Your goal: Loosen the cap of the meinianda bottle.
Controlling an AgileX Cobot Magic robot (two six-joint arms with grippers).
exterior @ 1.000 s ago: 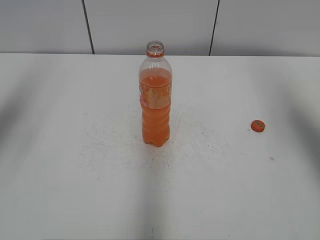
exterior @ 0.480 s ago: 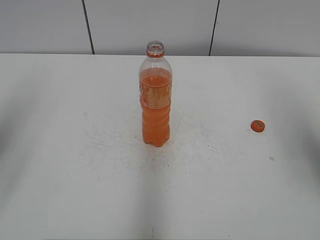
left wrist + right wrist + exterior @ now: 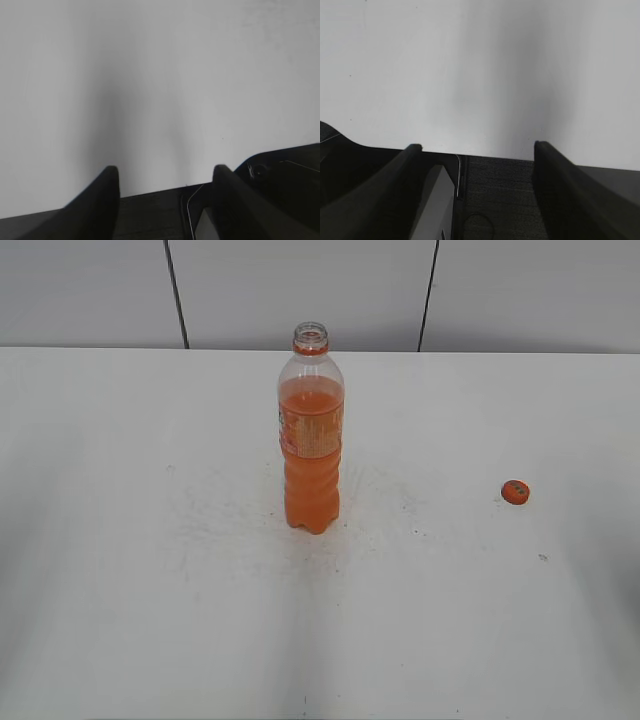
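Note:
The meinianda bottle (image 3: 312, 440) stands upright in the middle of the white table, its neck open with no cap on it. The orange cap (image 3: 515, 492) lies on the table to the right, well apart from the bottle. Neither arm shows in the exterior view. In the left wrist view my left gripper (image 3: 165, 172) is open and empty above the table's near edge. In the right wrist view my right gripper (image 3: 476, 147) is open and empty, also at the table's near edge. Bottle and cap are out of both wrist views.
The white table (image 3: 150, 590) carries faint scuff marks around the bottle. A grey panelled wall (image 3: 300, 290) runs behind it. Dark floor and a black base part (image 3: 285, 170) lie below the table edge in the wrist views.
The soft shadows at the left and right edges of the table have faded. The bottle and the cap have not moved.

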